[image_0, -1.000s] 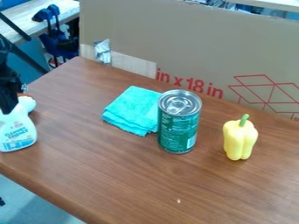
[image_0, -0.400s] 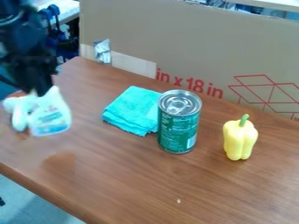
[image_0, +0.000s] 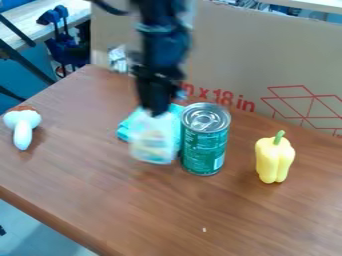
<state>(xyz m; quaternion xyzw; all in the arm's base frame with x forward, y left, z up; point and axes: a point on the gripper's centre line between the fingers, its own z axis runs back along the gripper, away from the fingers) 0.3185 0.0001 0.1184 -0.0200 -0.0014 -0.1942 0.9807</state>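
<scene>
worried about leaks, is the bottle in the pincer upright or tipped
Roughly upright: the bottle hangs with its narrow top at the pincer and its wide base lowest.

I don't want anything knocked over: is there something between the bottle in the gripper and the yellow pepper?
Yes, the green can stands upright between the bottle in the gripper and the yellow pepper, close to the bottle in this view.

Brown wood-grain tabletop (image_0: 267, 225) with rounded front edge, tall tan cardboard sheet (image_0: 234, 50) with red print and red line drawing upright along far side. Upper left: pale wood bench (image_0: 23, 22), dark blue plastic-looking clamps (image_0: 59, 16) at its edge. Lower left, pale blue-grey floor (image_0: 40, 232).
</scene>
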